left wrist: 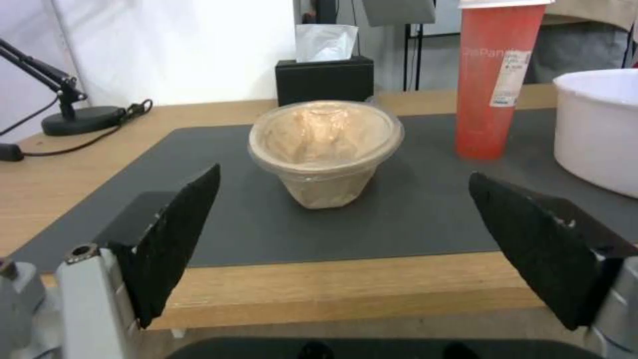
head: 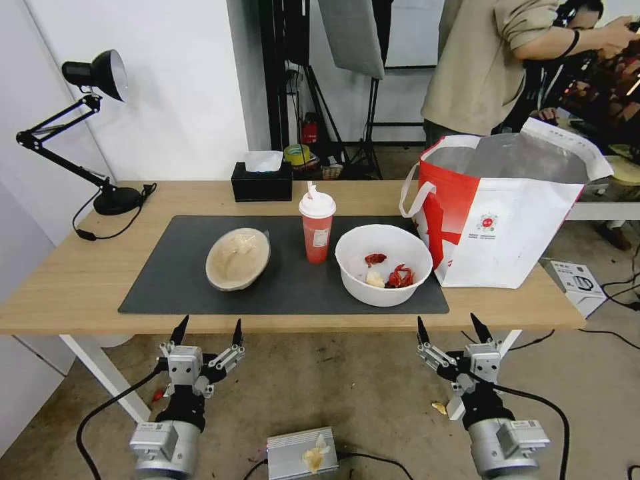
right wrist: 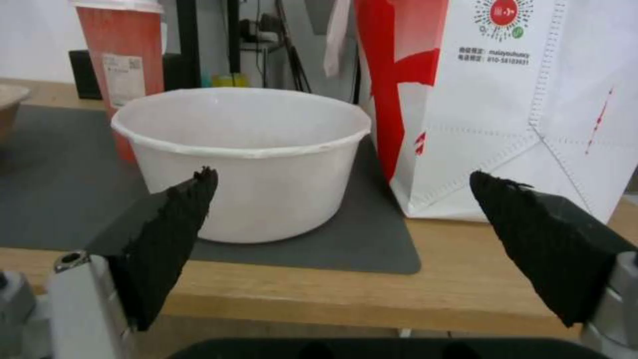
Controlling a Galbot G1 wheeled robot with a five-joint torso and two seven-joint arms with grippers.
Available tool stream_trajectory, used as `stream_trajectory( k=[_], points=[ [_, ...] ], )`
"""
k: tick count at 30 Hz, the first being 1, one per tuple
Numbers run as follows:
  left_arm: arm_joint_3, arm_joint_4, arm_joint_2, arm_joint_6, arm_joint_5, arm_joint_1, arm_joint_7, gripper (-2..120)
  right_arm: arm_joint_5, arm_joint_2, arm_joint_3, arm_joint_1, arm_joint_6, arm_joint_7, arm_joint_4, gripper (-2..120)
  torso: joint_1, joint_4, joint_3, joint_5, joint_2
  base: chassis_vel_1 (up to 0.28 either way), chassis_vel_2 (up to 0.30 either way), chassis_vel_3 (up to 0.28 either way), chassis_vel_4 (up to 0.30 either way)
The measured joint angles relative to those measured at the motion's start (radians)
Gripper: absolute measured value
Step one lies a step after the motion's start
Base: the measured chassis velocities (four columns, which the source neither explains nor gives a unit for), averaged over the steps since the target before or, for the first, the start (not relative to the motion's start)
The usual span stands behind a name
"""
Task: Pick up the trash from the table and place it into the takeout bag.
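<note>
The left gripper and right gripper are held in front of the table edge at 7 and 5 o'clock, fingers spread, holding nothing; on the mat, the tan bowl, red cup and white bowl are sitting in a row; the takeout bag is standing open at 3 o'clock.

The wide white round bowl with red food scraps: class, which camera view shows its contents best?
The head view: it looks down into the white bowl, showing the scraps. The right wrist view shows its side wall and rim; the left wrist view catches an edge.
</note>
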Motion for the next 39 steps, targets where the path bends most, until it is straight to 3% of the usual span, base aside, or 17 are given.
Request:
stream_trajectory(
  k=[9, 13, 16, 24, 35, 39],
  points=[
    [0.001, 0.006, 0.020, -0.003, -0.022, -0.005, -0.020, 100, 0.015, -0.015, 0.012, -0.001, -0.002, -0.001, 0.000, 97, 0.000, 0.0002, 0.000, 0.0002, 0.000, 0.000, 0.000, 0.000, 0.000],
    [0.004, 0.053, 0.180, -0.047, -0.181, -0.052, -0.178, 100, 0.137, -0.123, 0.110, -0.008, -0.041, -0.010, 0.000, 100, 0.000, 0.0000, 0.000, 0.0000, 0.000, 0.000, 0.000, 0.000, 0.000],
    [0.003, 0.067, 0.234, -0.065, -0.238, -0.067, -0.230, 100, 0.205, -0.184, 0.164, -0.012, -0.063, -0.015, 0.001, 100, 0.000, -0.0003, 0.000, 0.0000, 0.000, 0.000, 0.000, 0.000, 0.000],
    [0.013, 0.033, 0.253, -0.090, -0.281, -0.053, -0.214, 100, 0.449, -0.404, 0.353, -0.024, -0.123, -0.043, 0.006, 100, 0.000, -0.0001, 0.000, 0.0002, 0.000, 0.000, 0.000, 0.000, 0.000],
    [0.028, 0.015, 0.258, -0.126, -0.280, -0.042, -0.163, 100, 0.493, -0.484, 0.383, -0.048, -0.079, -0.083, 0.048, 100, 0.000, 0.0000, 0.000, 0.0001, 0.000, 0.000, 0.000, 0.000, 0.000],
    [0.042, 0.015, 0.276, -0.170, -0.285, -0.028, -0.109, 100, 0.534, -0.583, 0.386, -0.064, -0.085, -0.057, 0.085, 100, 0.000, -0.0002, 0.000, 0.0003, 0.000, 0.000, 0.000, 0.000, 0.000]
  ],
)
